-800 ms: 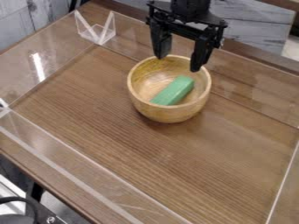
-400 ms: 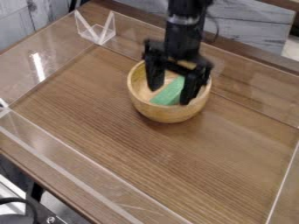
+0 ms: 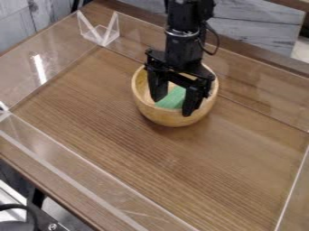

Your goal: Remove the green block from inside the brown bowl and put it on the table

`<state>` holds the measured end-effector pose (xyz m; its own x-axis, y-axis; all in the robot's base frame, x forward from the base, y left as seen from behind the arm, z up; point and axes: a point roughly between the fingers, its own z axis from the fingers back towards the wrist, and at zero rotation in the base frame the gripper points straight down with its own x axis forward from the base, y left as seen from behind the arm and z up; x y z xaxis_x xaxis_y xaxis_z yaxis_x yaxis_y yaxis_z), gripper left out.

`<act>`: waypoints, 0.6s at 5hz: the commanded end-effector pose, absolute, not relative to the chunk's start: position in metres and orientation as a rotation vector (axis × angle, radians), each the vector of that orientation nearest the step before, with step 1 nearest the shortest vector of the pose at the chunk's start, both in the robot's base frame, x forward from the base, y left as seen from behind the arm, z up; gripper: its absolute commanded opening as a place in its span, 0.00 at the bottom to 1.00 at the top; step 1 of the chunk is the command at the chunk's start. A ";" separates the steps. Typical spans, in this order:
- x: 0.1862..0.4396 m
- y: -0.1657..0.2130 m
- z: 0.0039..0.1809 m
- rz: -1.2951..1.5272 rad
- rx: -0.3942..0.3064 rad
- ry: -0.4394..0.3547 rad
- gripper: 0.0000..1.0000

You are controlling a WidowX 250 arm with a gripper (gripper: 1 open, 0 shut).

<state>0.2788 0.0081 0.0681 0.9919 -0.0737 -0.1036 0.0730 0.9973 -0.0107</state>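
The brown bowl (image 3: pixel 151 106) sits a little behind the middle of the table (image 3: pixel 145 171). Inside it lies the green block (image 3: pixel 176 97), partly hidden by the gripper. My black gripper (image 3: pixel 175 100) points straight down into the bowl, open, with one finger on each side of the block. Its fingertips reach low into the bowl; I cannot tell whether they touch the block.
Clear acrylic walls (image 3: pixel 72 180) run along the table edges. A folded clear acrylic piece (image 3: pixel 99 27) stands at the back left. Bare wood-grain surface lies in front of and to the left of the bowl.
The gripper has come down from above the bowl's far rim into the bowl and now straddles the green block. The bowl and block have not moved.
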 end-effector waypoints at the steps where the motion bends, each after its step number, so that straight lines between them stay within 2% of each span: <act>1: 0.286 0.016 0.081 -0.059 -0.001 0.030 1.00; 3: 0.287 0.022 0.079 -0.048 -0.006 0.004 1.00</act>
<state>0.2832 0.0152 0.0669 0.9964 -0.0664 -0.0534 0.0656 0.9977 -0.0177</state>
